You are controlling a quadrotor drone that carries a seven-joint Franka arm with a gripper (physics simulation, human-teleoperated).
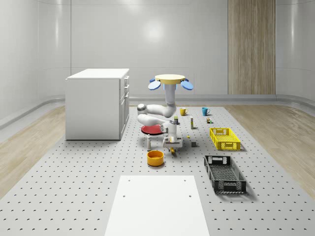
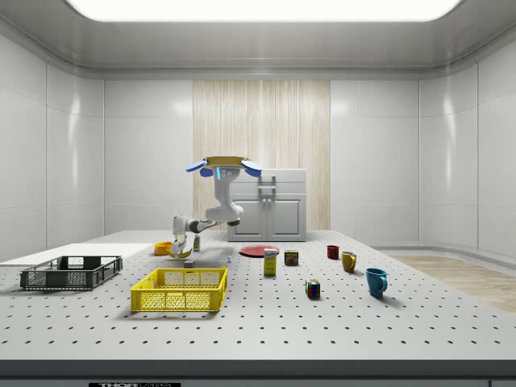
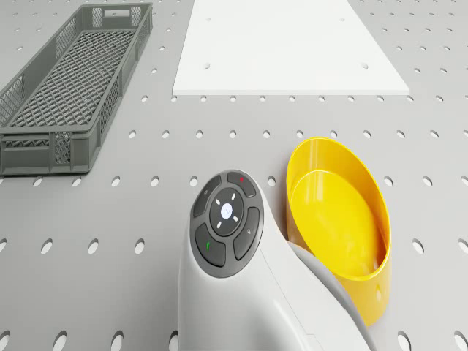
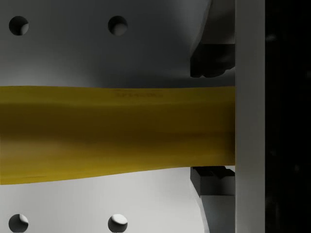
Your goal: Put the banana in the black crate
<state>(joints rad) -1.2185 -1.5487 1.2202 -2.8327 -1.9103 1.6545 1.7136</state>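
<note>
The tool [image 4: 212,121] straddles the banana [image 4: 116,133], a finger [image 4: 211,60] on each side of it, so it looks clenched on the fruit low over the table [image 1: 88,196]. The drone [image 1: 171,78] hovers above. The banana's long axis runs crosswise between the fingers; the black crate [image 1: 225,173] lies well off toward the whole-scene view's right and nearer the camera.

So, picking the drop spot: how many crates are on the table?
2: the black crate nearest the white sheet, and the yellow crate just beyond it in the whole-scene view.
</note>
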